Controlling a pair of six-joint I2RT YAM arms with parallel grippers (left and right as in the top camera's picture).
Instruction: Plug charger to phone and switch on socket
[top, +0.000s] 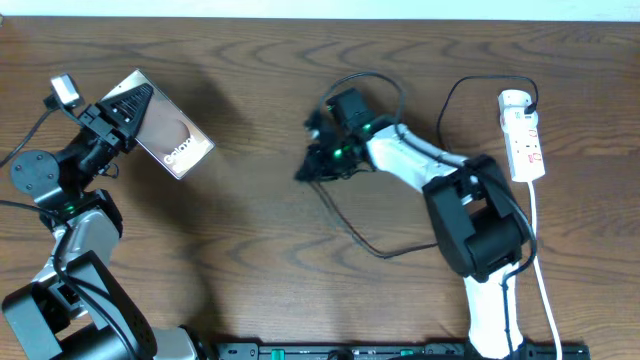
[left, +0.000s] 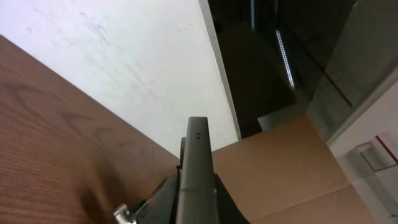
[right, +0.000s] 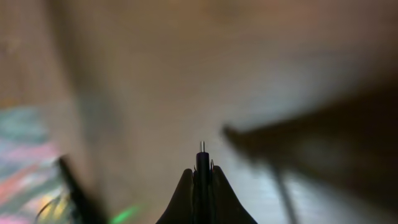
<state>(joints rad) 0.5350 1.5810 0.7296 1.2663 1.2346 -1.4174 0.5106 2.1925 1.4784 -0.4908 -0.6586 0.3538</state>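
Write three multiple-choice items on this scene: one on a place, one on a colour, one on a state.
1. The socket lies: A) far left B) far right C) centre.
2. The charger cable is: A) white B) red C) black.
3. The phone is: A) lying flat, untouched B) held by the left gripper C) plugged in.
Answers: 1 B, it sits near the overhead view's right edge; 2 C, it shows as a thin black line; 3 B, the left wrist view shows it clamped edge-on.

A dark wood-grain table (top: 250, 250) fills the overhead view. Past its far edge stand a white panel (left: 124, 62) and brown cardboard (left: 280, 168).
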